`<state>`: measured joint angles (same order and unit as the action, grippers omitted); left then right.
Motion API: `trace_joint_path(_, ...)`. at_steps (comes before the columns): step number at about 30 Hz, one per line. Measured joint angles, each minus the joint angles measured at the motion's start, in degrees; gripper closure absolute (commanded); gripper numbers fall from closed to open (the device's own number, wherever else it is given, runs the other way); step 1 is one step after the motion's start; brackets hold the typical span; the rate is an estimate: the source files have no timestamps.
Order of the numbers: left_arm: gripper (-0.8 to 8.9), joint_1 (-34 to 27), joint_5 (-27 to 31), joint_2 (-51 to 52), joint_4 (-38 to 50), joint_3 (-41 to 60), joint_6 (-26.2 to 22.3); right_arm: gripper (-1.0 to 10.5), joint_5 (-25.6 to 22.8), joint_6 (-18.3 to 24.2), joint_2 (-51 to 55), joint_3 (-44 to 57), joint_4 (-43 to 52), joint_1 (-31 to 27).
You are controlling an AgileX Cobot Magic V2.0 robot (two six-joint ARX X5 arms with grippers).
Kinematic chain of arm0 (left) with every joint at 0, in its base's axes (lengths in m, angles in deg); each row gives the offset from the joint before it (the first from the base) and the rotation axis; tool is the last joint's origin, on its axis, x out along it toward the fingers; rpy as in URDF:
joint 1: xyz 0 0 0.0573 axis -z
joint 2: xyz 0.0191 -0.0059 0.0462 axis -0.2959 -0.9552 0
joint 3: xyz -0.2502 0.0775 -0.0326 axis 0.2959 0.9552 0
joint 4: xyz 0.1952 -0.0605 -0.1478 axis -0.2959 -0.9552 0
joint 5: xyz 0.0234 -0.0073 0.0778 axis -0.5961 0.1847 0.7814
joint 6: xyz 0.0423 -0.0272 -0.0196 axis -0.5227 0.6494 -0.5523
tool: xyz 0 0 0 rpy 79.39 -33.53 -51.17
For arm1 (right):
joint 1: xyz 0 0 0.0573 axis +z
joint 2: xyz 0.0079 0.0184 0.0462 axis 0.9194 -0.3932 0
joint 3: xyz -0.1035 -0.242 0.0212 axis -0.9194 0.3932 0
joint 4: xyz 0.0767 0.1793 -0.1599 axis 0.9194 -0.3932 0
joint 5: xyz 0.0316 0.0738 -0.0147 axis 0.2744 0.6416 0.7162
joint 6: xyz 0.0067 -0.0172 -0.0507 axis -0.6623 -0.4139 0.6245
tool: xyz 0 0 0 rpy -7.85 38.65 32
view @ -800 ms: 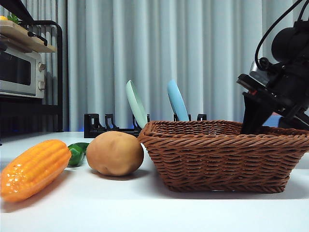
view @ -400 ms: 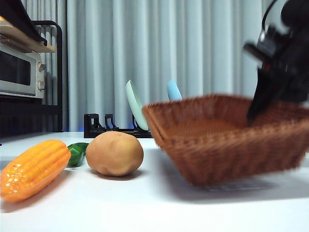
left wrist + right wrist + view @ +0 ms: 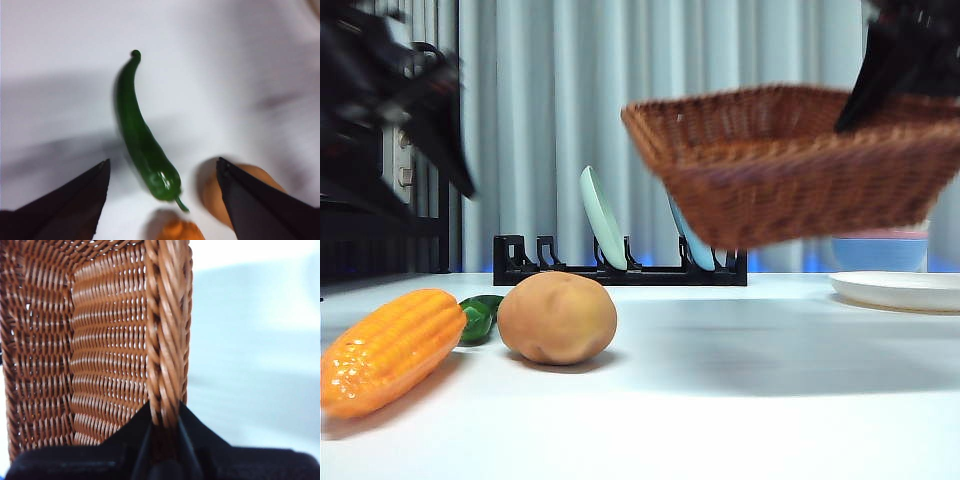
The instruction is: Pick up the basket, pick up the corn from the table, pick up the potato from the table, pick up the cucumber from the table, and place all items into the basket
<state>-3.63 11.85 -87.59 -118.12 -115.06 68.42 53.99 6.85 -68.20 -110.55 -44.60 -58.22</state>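
basket is held up off the table, rim pinched by right gripper | left gripper is spread wide above cucumber, near potato and corn | should be lowered centred, lengthwise grip avoided

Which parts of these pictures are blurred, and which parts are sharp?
Front view: the basket and both dark arms are smeared, while the corn and the potato are sharp. Left wrist view: softly blurred overall, including the cucumber. Right wrist view: the wicker is fairly sharp and the table is hazy.
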Motion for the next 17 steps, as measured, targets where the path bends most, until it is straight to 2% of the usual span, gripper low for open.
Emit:
trace_joint_path(4, 4.58, 2.5, 5.2, -7.7, -3.6, -6.5, -0.3, 9.6, 0.0, 0.0, 1.4, -0.7, -0.7, 0.0)
trace_joint_path(10, 4.58, 4.3, 8.1, -17.4, -4.2, -10.0, -0.4, 9.6, 0.0, 0.0, 2.8, -0.7, -1.6, 0.0)
trace_joint_path(15, 4.6, 5.2, 8.4, -21.6, -2.5, -10.0, -0.4, 9.6, 0.0, 0.0, 3.0, -0.7, -1.6, 0.0)
trace_joint_path(17, 5.08, 5.4, 8.9, -22.1, -1.6, -10.0, -0.5, 9.6, 0.0, 0.0, 3.0, -0.7, -1.6, 0.0)
